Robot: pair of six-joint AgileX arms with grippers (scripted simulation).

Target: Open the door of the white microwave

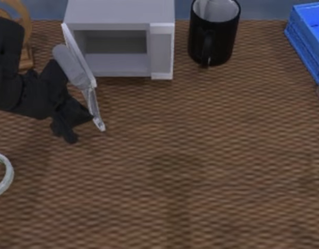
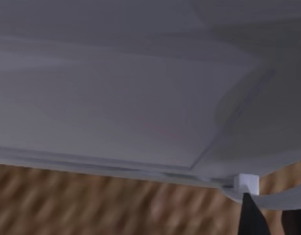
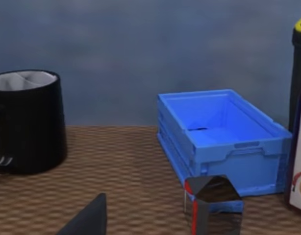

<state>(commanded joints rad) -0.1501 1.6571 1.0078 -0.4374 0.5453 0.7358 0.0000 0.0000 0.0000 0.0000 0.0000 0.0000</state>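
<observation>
Opening is largely done: the white-framed grey-windowed door [image 1: 79, 70] of the boxy white microwave [image 1: 120, 36], upper left, is swung wide, handle bar seemingly held by the left gripper [image 1: 71, 124]; its fingers' spread cannot be told.

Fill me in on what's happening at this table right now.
The left gripper is at the free edge of the white-framed door with the grey window, by its handle. That door is swung well out from the small boxy white microwave at the table's far left, so the cavity shows. The right arm is out of the top view; its wrist camera looks at a black mug and a blue plastic crate.
</observation>
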